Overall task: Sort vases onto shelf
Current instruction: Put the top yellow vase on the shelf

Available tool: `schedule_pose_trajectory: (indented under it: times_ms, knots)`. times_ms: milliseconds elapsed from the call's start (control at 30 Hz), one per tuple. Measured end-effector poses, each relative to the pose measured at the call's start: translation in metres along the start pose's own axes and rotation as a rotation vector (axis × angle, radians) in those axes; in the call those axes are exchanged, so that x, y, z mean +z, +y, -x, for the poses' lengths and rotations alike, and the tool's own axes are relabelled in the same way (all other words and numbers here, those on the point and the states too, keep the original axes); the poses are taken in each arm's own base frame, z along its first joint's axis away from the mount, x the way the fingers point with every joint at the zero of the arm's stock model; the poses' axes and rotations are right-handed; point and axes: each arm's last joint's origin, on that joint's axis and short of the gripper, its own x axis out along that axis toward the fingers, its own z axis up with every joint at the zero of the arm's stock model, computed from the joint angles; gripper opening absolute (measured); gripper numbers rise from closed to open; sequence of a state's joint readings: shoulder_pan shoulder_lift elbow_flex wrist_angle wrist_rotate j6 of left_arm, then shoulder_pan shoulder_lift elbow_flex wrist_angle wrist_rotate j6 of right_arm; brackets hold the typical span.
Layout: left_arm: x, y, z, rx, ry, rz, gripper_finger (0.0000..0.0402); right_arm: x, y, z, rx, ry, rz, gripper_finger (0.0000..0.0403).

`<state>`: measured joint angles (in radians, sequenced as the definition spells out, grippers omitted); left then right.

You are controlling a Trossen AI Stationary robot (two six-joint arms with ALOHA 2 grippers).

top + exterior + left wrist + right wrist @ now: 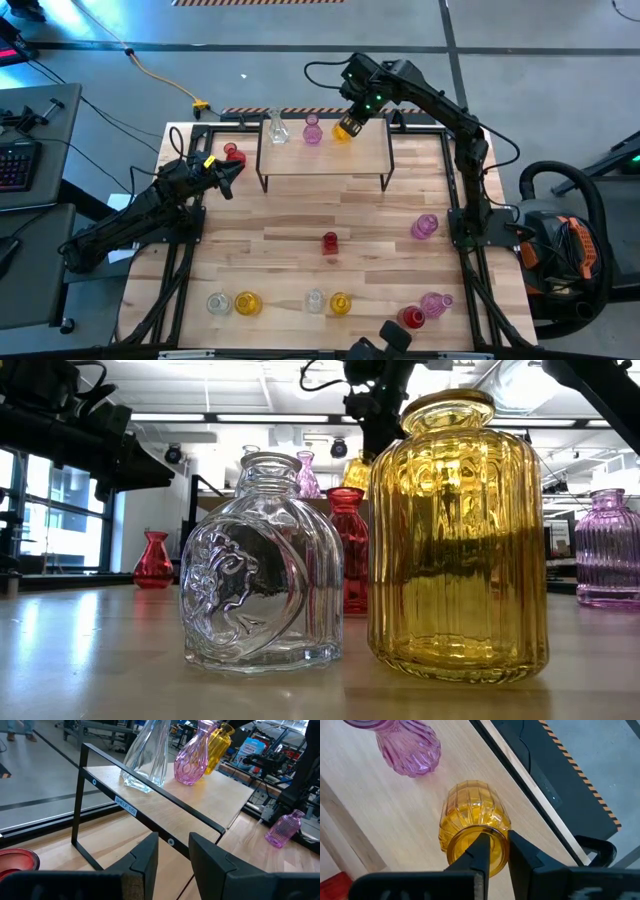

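The shelf (325, 158) stands at the table's far middle. On it, in a row, stand a clear vase (277, 130), a pink vase (312, 130) and a yellow vase (343, 130). My right gripper (496, 840) is over the yellow vase (472, 822), its fingers at the mouth. My left gripper (172, 855) waits open left of the shelf, beside a red vase (235, 153), with nothing between its fingers. Several more vases stand on the tabletop. My right gripper has the yellow vase by the rim of its mouth (506, 836), one finger inside the mouth and one outside. The fingers come from above, slanting down. The vase stands with its base on the shelf's board, right of the pink vase (407, 750).
On the tabletop stand a red vase (330, 242) in the middle, a purple one (425, 227) to the right, and a row along the near edge: clear (219, 303), yellow (247, 303), clear (315, 301), yellow (341, 303), red (413, 318), pink (434, 304).
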<state>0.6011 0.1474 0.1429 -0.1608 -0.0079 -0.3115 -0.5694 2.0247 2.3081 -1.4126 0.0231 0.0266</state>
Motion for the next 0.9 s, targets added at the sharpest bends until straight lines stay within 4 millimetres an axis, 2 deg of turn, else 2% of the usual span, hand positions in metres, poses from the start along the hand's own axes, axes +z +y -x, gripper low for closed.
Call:
schedule_pose_trajectory:
  times_ms: [367, 600, 900]
  knots:
    - [0.000, 0.000, 0.000, 0.000, 0.000, 0.000, 0.0101, 0.001, 0.000, 0.000, 0.001, -0.011, -0.010, 0.0037]
    - [0.000, 0.000, 0.000, 0.000, 0.000, 0.000, 0.0101, 0.005, 0.000, -0.009, 0.019, -0.010, -0.012, 0.0037]
    - [0.000, 0.000, 0.000, 0.000, 0.000, 0.000, 0.0101, 0.008, -0.001, -0.011, 0.026, -0.034, -0.007, 0.0037]
